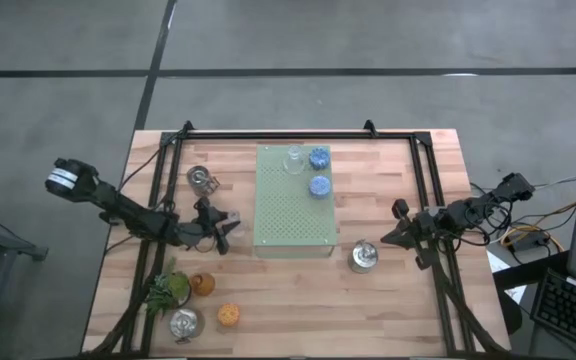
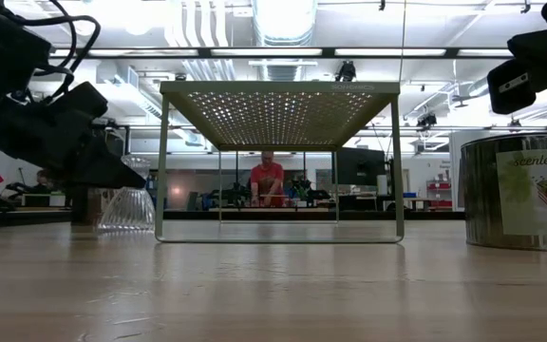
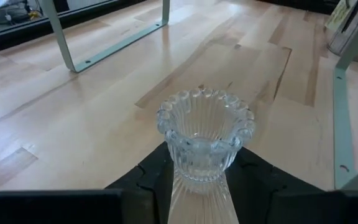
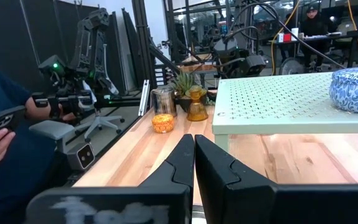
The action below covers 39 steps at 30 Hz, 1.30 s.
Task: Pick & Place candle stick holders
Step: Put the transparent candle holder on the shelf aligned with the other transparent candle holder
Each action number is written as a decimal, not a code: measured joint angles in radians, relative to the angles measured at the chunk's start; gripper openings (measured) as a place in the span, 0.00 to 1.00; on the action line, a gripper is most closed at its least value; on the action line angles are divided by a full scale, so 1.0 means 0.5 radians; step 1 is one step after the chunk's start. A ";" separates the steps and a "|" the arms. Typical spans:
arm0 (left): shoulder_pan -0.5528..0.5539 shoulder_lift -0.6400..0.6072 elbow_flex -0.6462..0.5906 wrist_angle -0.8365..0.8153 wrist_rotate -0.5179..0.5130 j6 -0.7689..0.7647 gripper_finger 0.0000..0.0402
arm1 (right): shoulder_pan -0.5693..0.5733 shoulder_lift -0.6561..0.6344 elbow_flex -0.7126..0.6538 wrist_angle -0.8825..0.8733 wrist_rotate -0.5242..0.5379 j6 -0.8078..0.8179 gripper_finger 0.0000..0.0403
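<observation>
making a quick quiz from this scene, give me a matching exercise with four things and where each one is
Things:
1. clear glass holder
2. blue holders
3. silver holder with a label
4. orange holder

Places:
A. on top of the green perforated board
B. near the table's front edge, beside another silver holder
C. between the left gripper's fingers
D. on the wood just off the board's front right corner, near the right gripper

Pairs: 1-C, 2-A, 3-D, 4-B

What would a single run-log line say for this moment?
left hand: closing around clear glass holder | right hand: shut, empty, waiting beside green board | on board: two blue holders, one glass
</observation>
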 joint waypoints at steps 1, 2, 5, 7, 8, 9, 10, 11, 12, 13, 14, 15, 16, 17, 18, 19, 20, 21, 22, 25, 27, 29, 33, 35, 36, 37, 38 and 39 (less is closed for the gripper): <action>0.001 -0.007 0.000 0.000 -0.001 0.007 0.32 | 0.000 0.000 0.000 0.000 0.000 0.000 0.02; 0.000 -0.017 0.000 0.001 -0.003 0.016 0.32 | 0.000 0.000 0.000 0.000 0.000 0.000 0.02; 0.000 -0.053 0.000 0.003 -0.008 0.032 0.32 | 0.000 0.000 0.000 0.000 0.000 0.000 0.02; 0.000 -0.088 0.000 0.004 -0.009 0.060 0.33 | 0.000 0.000 0.000 0.000 0.000 0.000 0.02; 0.000 -0.110 0.000 0.005 -0.009 0.076 0.33 | 0.000 0.000 0.000 0.000 0.000 0.000 0.02; 0.000 -0.133 0.000 0.005 -0.009 0.094 0.33 | 0.000 0.000 0.000 0.000 0.000 0.000 0.02; 0.001 -0.157 0.000 0.005 -0.009 0.112 0.33 | 0.000 0.000 0.000 0.000 0.000 0.000 0.02; 0.000 -0.183 0.000 0.005 -0.009 0.126 0.33 | 0.000 0.000 0.000 0.000 0.000 0.000 0.02; 0.000 -0.209 0.000 0.006 -0.009 0.142 0.33 | 0.000 0.000 0.000 0.000 0.000 0.000 0.02; 0.000 -0.234 0.000 0.005 -0.009 0.163 0.33 | 0.000 0.000 0.000 0.000 0.000 0.000 0.02; 0.000 -0.259 0.000 0.003 -0.009 0.178 0.33 | 0.000 0.000 0.000 0.000 0.000 0.000 0.02; 0.000 -0.284 0.000 0.004 -0.014 0.189 0.33 | 0.000 0.000 0.000 0.000 0.000 -0.001 0.02; 0.000 -0.307 0.000 0.004 -0.027 0.192 0.33 | 0.000 0.000 0.000 0.000 0.000 -0.001 0.02; 0.000 -0.333 0.000 0.004 -0.044 0.193 0.33 | 0.000 0.000 0.000 0.000 0.000 0.000 0.02; 0.000 -0.358 0.000 0.004 -0.061 0.193 0.33 | 0.000 0.000 0.000 0.001 0.000 0.000 0.02; 0.001 -0.385 0.000 0.002 -0.067 0.193 0.33 | 0.000 0.000 0.000 0.000 0.000 0.000 0.02; 0.001 -0.413 0.001 0.001 -0.067 0.193 0.33 | 0.000 0.000 0.000 0.000 0.000 0.000 0.02; 0.001 -0.437 0.009 -0.008 -0.067 0.199 0.33 | 0.000 0.000 0.000 0.000 0.000 0.000 0.02; 0.001 -0.463 0.020 -0.024 -0.067 0.216 0.33 | 0.000 0.000 0.000 0.000 0.000 0.000 0.02; 0.000 -0.547 0.074 -0.198 -0.067 0.295 0.33 | 0.000 0.000 0.000 0.000 0.000 0.000 0.02; 0.000 -0.600 0.131 -0.394 -0.089 0.339 0.33 | 0.000 0.000 0.000 0.000 0.000 0.000 0.02; 0.000 -0.655 0.217 -0.610 -0.167 0.364 0.32 | 0.000 0.000 0.000 0.000 0.000 0.000 0.02; 0.001 -0.757 0.408 -1.024 -0.303 0.376 0.32 | 0.000 0.000 0.000 0.000 0.000 0.000 0.02; 0.001 -0.804 0.511 -1.165 -0.345 0.387 0.32 | 0.000 0.000 0.000 0.000 0.000 0.000 0.02; 0.000 -0.822 0.562 -1.222 -0.370 0.389 0.32 | 0.000 0.000 0.000 0.000 0.000 0.000 0.02; 0.000 -0.836 0.611 -1.272 -0.402 0.389 0.32 | 0.000 0.000 0.000 0.000 0.000 0.000 0.02; 0.001 -0.847 0.655 -1.313 -0.435 0.389 0.32 | 0.000 0.000 0.000 0.000 0.000 0.000 0.02; 0.000 -0.852 0.693 -1.326 -0.468 0.391 0.32 | 0.000 0.000 0.000 0.000 0.000 0.000 0.02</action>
